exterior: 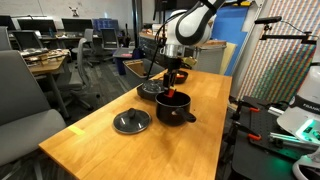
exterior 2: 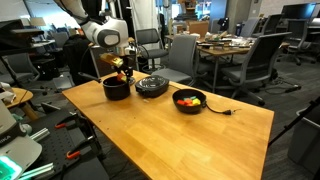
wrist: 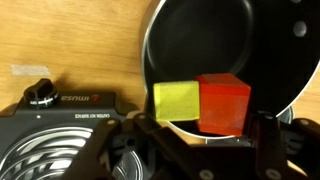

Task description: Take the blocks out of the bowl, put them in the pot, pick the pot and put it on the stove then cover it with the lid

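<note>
Gripper over the pot, clamped on two blocks

In an exterior view the gripper hangs straight above the black pot. The stove is just beside the pot, and the flat lid lies apart from both on the wooden table. In an exterior view the gripper is right over the pot. The stove sits next to the pot, and past it the bowl shows yellow and red inside. In the wrist view the fingers grasp the blocks, one yellow and one red, side by side and filling the gap between them. They are above the dark mouth of the pot, with the stove alongside.
</note>
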Available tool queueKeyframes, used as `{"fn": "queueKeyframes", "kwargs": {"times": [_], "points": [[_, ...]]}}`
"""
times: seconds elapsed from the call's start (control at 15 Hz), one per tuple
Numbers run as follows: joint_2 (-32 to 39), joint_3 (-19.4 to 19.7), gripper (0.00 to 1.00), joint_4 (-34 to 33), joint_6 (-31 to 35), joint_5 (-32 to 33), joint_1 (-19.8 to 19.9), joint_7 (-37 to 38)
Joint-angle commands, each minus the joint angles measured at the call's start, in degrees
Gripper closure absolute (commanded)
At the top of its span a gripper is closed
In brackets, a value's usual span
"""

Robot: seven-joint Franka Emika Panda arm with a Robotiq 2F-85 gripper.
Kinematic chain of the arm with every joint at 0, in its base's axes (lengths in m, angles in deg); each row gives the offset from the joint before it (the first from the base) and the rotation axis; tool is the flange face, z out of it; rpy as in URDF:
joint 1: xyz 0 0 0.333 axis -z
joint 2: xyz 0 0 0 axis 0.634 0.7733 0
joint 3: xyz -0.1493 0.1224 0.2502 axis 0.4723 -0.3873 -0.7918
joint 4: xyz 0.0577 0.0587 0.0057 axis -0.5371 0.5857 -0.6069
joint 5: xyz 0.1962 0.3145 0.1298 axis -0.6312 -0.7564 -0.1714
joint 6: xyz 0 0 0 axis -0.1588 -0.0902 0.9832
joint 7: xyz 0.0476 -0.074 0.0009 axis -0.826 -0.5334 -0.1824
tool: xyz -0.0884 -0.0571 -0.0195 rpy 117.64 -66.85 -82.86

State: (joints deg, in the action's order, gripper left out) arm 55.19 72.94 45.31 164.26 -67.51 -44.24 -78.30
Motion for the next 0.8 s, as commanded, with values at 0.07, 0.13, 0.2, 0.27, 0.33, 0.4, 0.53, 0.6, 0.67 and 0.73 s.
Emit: {"fn": "queueKeyframes", "kwargs": {"times": [0.07,0.13,0.2,0.27,0.33,0.4,0.53,0.6,0.67,0.73], "points": [[0.28,-0.36,0.51,-0.14,-3.96,-0.22,0.23,-0.04],[-0.83,-0.53,0.51,0.93,-3.99,-0.09,0.07,-0.24],[-2.37,-0.38,0.51,2.44,-4.44,0.91,-0.43,0.22],[-3.33,-0.45,0.51,3.53,-4.3,1.37,-0.62,0.02],[-4.49,-0.62,0.51,5.0,-4.03,1.65,-0.9,0.0],[-5.25,-0.82,0.51,6.15,-3.85,1.72,-1.07,-0.24],[-6.75,-1.24,0.51,9.08,-2.61,2.44,-1.78,-0.23],[-7.56,-1.59,0.51,10.37,-2.38,2.55,-2.11,-0.37],[-8.49,-2.05,0.51,11.75,-1.38,2.5,-2.51,-0.76],[-9.54,-2.68,0.51,13.2,0.44,2.4,-3.07,-1.36]]}}
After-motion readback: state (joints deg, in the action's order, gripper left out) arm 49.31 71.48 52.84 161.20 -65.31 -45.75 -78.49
